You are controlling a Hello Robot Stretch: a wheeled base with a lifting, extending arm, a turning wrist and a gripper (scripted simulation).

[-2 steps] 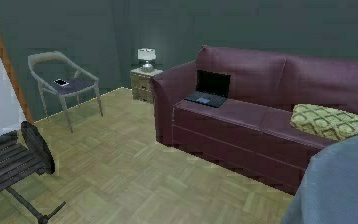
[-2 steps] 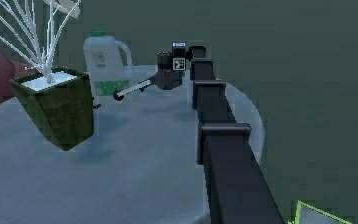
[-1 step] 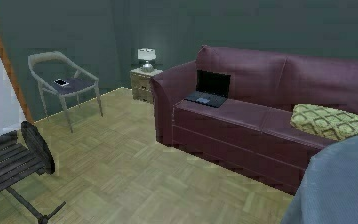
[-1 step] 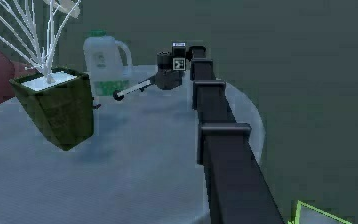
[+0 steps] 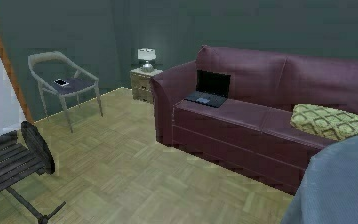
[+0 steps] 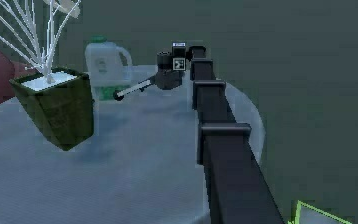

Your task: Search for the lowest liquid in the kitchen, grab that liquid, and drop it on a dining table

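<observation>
The forward camera looks ahead and slightly down at a maroon upholstered sofa (image 5: 247, 110). The side camera looks closely along the dark square arm (image 6: 222, 130) to the tool (image 6: 127, 93); the round grey surface (image 6: 117, 170) around the tool appears in both.

Across the round grey table (image 6: 137, 175) stretches the dark square arm (image 6: 223, 140), its pincer (image 6: 127, 95) by a white plastic jug with a green label (image 6: 105, 60) (whether it holds anything cannot be told), near a dark green square planter (image 6: 57, 112) of bare white branches.

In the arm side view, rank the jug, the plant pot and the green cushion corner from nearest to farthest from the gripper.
1. Jug, just left of the gripper.
2. Plant pot, farther left and lower.
3. Green cushion corner, at the bottom right.
</observation>
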